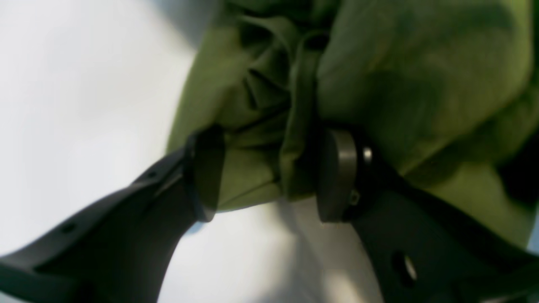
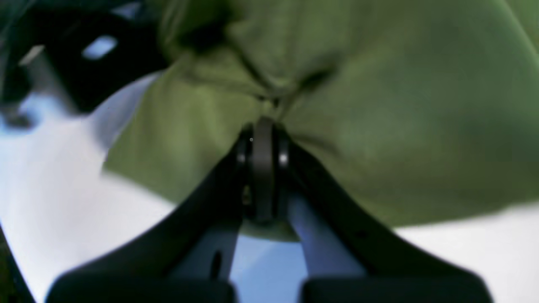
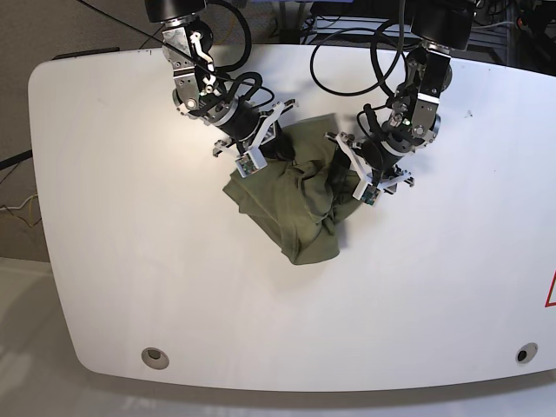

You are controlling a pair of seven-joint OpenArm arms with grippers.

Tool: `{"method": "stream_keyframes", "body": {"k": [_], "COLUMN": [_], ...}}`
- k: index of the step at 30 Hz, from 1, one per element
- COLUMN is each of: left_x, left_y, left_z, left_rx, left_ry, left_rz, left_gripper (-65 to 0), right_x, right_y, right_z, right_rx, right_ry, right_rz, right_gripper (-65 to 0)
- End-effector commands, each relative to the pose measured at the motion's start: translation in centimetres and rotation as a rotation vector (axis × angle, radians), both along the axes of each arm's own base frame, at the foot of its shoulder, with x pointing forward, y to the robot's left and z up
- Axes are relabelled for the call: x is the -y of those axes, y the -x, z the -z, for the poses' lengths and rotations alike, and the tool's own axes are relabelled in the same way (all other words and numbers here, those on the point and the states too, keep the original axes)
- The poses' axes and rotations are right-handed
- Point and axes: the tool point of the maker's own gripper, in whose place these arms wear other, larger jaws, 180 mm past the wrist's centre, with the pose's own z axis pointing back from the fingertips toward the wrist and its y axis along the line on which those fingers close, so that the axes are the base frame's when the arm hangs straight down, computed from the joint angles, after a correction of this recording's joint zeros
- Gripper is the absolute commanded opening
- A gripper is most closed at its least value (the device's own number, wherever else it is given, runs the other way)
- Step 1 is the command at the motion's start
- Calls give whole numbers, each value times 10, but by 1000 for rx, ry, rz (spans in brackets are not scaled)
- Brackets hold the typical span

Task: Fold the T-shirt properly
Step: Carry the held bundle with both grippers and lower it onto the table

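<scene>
Olive-green cotton, one item: the T-shirt [image 3: 300, 204], crumpled in a loose heap on the table [image 3: 130, 217], one white rounded top, the cloth sitting slightly above its middle and between the two arms. Arms, two, both black with pale brackets, both reaching down from the far edge and angled inward toward the heap. On the base view's left, the right gripper [image 2: 263, 126]: arm slanted down and to the right, tip at the heap's upper left edge; its wrist view shows the jaws pressed together with a pinch of green fabric caught between them, folds radiating from the pinch. On the base view's right, the left gripper [image 1: 269, 172]: arm slanted down and to the left, tip at the heap's upper right side; its wrist view shows the two fingers [image 1: 337, 172] standing well apart with a bunched ridge of cloth and a hem between them, the fabric lying against the right pad, and whether it is truly gripped cannot be told. Cables [image 3: 365, 52], several, black, looping above both arms. Round fittings in the table's near edge, two: one at the left [image 3: 155, 356], one at the right [image 3: 521, 354].
</scene>
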Motion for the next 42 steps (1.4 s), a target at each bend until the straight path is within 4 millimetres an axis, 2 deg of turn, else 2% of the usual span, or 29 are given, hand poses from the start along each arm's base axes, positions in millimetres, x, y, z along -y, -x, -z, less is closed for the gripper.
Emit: {"method": "stream_keyframes", "body": {"k": [1,10,14,21,28,32,38,42], "left_x": [-52,-55,-48,-27,-13,-10,-29,-35], "left_y": [37,13,6,1,3,-1,-7,-8], "left_z": [53,45,42,38,38,31,14,4], "left_rx": [-257,-230,-216,-195,-191,-169,-137,-124], "left_ry": [-246,-250,-254,-269,-278,-274,-321,-343], "left_rz": [-55,-67,-43,31,82,86,83,86], "left_gripper": [-324,-324,-324,-324,-324,-324,-324,-324], "right_x": [-3,-28,-39,-68,-85,-91,-90,-89], "right_y": [16,31,33,29,20,17,14,15], "right_z": [8,8,8,-5,-16,-20,-21,-21], "right_rx": [-42,-52,-58,-33,-9,3,10,11], "right_ry": [39,27,32,0,-16,-16,-8,-5], "right_rz": [-44,-101,-98,-119,-121,-129,-126,-126], "right_gripper": [-645,-645,-645,-645,-645,-645,-645,-645]}}
